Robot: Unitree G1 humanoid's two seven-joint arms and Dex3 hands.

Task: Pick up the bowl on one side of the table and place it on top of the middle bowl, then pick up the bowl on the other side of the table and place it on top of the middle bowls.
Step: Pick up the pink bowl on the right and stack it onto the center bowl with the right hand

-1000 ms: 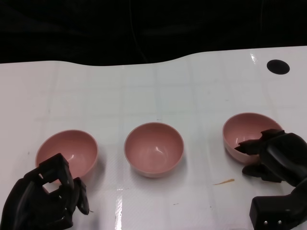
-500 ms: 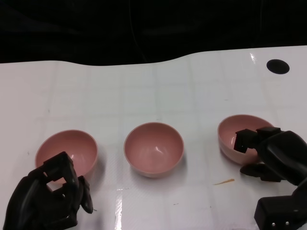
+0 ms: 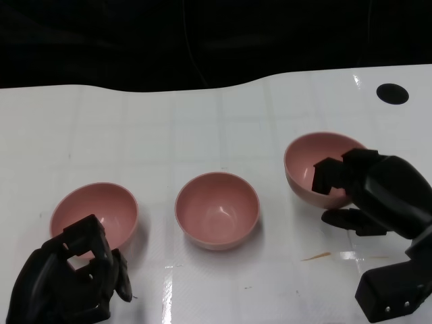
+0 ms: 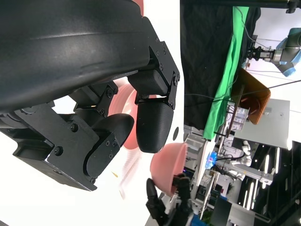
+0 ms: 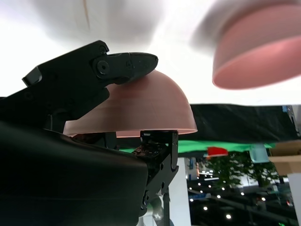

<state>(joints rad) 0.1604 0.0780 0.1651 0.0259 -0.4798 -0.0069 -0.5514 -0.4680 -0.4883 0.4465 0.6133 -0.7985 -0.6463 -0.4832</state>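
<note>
In the head view, the right hand (image 3: 368, 196) covers the five o'clock rim of the right bowl (image 3: 307, 162), and the picture's edge cuts that arm off. The left hand (image 3: 67, 283) hides the six o'clock edge of the left bowl (image 3: 94, 209). In the right wrist view the middle bowl (image 5: 258, 56) is blurred and cut off.
</note>
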